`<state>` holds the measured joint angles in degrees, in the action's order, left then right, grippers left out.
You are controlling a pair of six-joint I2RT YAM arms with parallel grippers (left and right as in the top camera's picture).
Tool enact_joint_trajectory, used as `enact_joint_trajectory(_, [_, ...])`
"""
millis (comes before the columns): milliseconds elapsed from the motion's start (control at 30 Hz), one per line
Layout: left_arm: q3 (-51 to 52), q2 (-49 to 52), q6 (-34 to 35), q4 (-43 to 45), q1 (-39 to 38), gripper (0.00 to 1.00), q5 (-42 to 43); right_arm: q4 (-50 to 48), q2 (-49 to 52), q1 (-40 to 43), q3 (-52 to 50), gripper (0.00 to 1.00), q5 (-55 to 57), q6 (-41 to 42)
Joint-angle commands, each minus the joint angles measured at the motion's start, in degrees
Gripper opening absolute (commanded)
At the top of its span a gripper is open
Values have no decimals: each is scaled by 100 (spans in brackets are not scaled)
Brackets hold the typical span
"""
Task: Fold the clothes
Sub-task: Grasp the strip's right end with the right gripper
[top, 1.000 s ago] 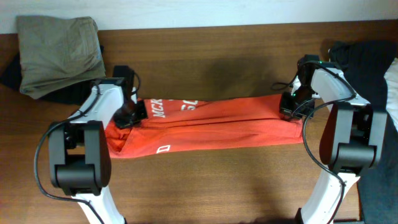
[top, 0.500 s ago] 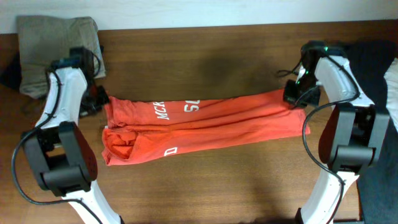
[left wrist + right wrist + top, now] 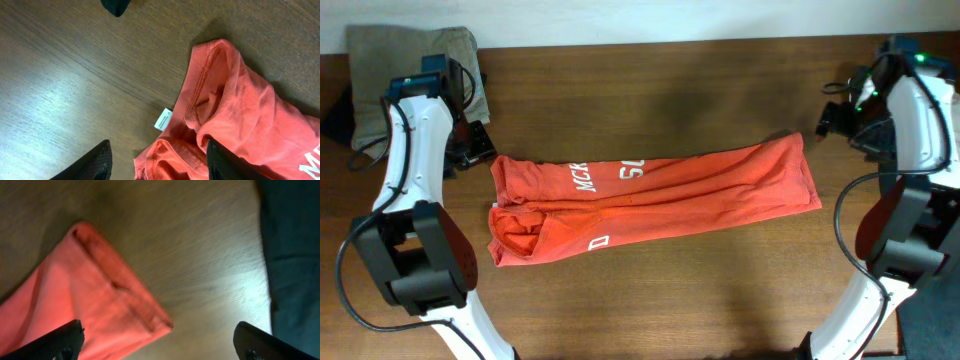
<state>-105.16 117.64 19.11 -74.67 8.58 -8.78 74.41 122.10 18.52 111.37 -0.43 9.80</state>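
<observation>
The orange-red T-shirt (image 3: 650, 195) lies mid-table (image 3: 650, 300) as a long band, already folded lengthwise. Left gripper (image 3: 156, 160) and right gripper (image 3: 157, 337) hover spread wide and empty by its ends. The crosswise fold seems next: pinch one end, carry it over

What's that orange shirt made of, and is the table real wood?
The orange T-shirt looks like soft, matte knit fabric, probably cotton: it creases loosely, and its collar shows ribbed stitching with a small white label beside it. The table looks like brown wood or wood-look laminate with a slight sheen: grain lines show, but the pictures cannot settle which.
</observation>
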Motion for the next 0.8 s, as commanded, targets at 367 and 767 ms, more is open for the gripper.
enact_joint_trajectory(367, [785, 44, -7, 662, -33, 70, 304, -1792, 20, 181, -2129, 99, -2188, -1910])
enact_joint_trajectory(767, [785, 44, -7, 675, -33, 70, 302, -2218, 20, 175, -2857, 64, -3204, -2284])
